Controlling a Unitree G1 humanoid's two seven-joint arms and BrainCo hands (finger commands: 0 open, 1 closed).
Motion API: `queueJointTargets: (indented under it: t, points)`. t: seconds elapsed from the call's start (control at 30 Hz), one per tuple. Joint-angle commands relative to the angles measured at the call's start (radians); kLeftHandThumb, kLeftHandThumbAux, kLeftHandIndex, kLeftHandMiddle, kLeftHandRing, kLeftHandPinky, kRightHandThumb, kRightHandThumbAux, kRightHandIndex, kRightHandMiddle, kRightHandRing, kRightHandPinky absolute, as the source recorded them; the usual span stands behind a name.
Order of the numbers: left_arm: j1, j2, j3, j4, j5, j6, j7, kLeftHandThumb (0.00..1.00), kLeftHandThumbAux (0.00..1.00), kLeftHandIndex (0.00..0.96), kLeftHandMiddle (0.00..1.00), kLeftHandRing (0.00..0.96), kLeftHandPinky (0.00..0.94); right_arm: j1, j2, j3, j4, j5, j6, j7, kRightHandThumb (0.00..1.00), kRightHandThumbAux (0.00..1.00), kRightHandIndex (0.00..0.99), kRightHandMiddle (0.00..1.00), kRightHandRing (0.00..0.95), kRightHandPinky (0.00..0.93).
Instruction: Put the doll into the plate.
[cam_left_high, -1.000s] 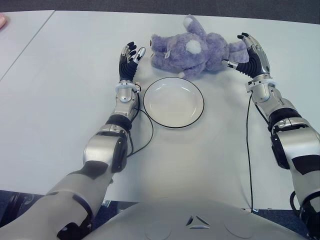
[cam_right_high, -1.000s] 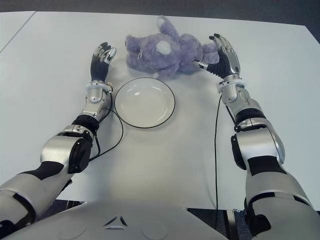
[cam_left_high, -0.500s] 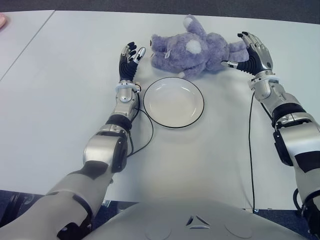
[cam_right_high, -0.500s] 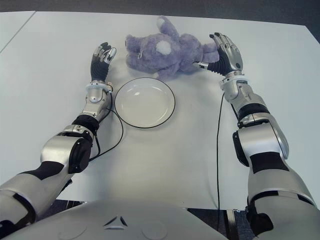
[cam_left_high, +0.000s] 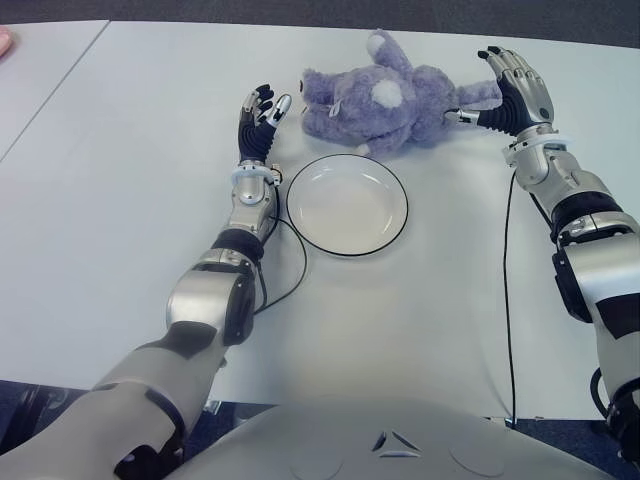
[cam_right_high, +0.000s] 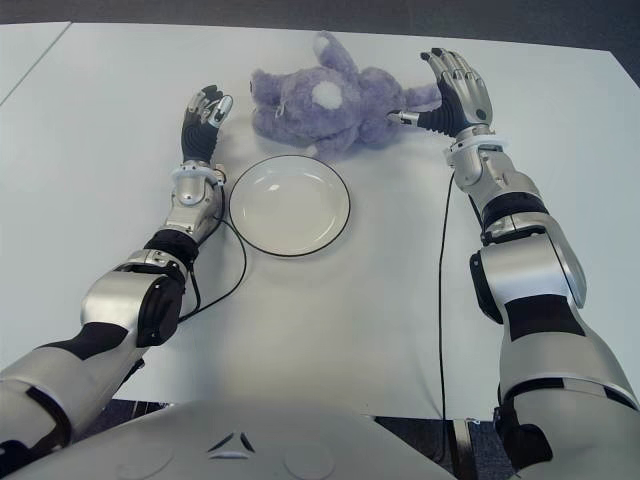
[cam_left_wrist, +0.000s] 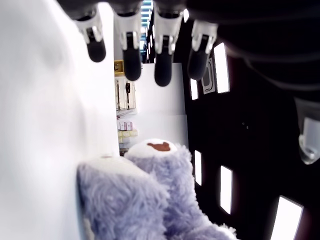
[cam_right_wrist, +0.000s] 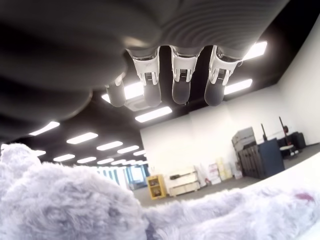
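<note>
A purple plush doll (cam_left_high: 385, 100) lies on the white table behind a round white plate (cam_left_high: 347, 204) with a dark rim. My right hand (cam_left_high: 510, 92) stands at the doll's right end, fingers spread, thumb beside a plush limb; its wrist view shows the fur (cam_right_wrist: 75, 205) below straight fingers (cam_right_wrist: 181, 75). My left hand (cam_left_high: 262, 118) is upright just left of the doll, fingers extended and holding nothing. The left wrist view shows the doll (cam_left_wrist: 145, 200) close by, beyond the fingertips (cam_left_wrist: 132, 55).
A black cable (cam_left_high: 300, 262) loops beside the plate from my left wrist. Another cable (cam_left_high: 503, 300) runs down the table from my right wrist. The table's far edge (cam_left_high: 300, 24) lies just behind the doll.
My right hand has moved farther away and slightly right along the doll's limb. The left hand, doll and plate have not moved.
</note>
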Motion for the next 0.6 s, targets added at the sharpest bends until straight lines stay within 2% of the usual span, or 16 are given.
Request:
queueJointTargets:
  t: [0.03,0.3,0.47,0.6]
  points:
    - [0.259,-0.089,0.006,0.174,0.013,0.12,0.01,0.0,0.448,0.181,0.182,0.14,0.014,-0.01,-0.006,0.018,0.018,-0.022,0.018,-0.004,0.081,0.373,0.0,0.0,0.0,0.0]
    - [0.255,-0.09,0.001,0.172,0.02,0.102,0.015,0.0,0.422,0.181,0.18,0.139,0.0,-0.025,0.017,0.026,0.019,-0.025,0.044,0.012,0.141,0.403,0.0,0.0,0.0,0.0]
    - [0.246,-0.091,-0.01,0.173,0.03,0.129,0.022,0.0,0.426,0.178,0.183,0.137,0.007,-0.108,0.058,0.052,0.013,-0.046,0.074,0.037,0.184,0.431,0.0,0.0,0.0,0.0]
    - [0.25,-0.088,-0.014,0.174,0.033,0.128,0.023,0.0,0.429,0.178,0.184,0.136,0.001,-0.155,0.068,0.067,0.01,-0.059,0.076,0.041,0.209,0.449,0.0,0.0,0.0,0.0]
